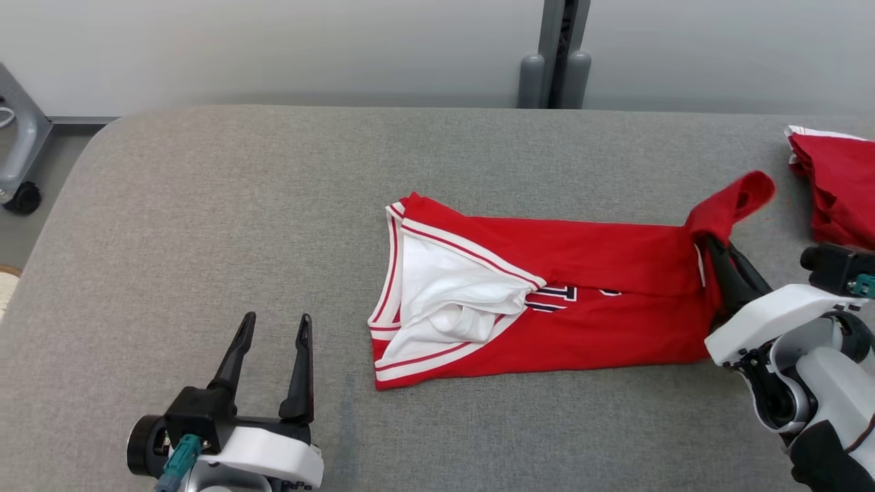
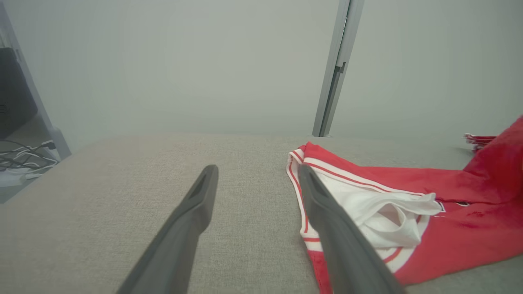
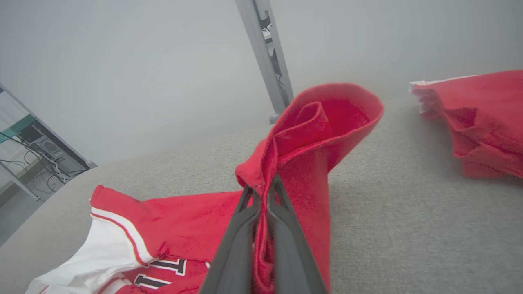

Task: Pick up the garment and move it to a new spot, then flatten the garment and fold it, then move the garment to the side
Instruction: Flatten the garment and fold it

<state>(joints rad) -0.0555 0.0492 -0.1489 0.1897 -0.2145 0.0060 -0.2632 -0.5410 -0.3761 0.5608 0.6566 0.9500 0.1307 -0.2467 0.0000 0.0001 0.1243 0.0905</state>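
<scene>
Clamped with the right gripper [image 3: 261, 187] on the garment [image 1: 588, 294]: a bunched fold of its right end, raised well off the surface [image 1: 205, 205]. Spread otherwise across the middle, nearer the right edge, doubled lengthwise with white lining showing at the left end. Hovering toward the near left corner with the left gripper [image 1: 277, 320], splayed wide, empty, well apart from the cloth. Judged as mid-fold: placing and flattening seemingly done, 1 fold in. Left to do: finishing the fold, then shifting aside, perhaps toward the other red pile [image 1: 837, 184] at the right edge.

Red garment [image 1: 588, 287], white-striped trim; grey table [image 1: 205, 225]
</scene>
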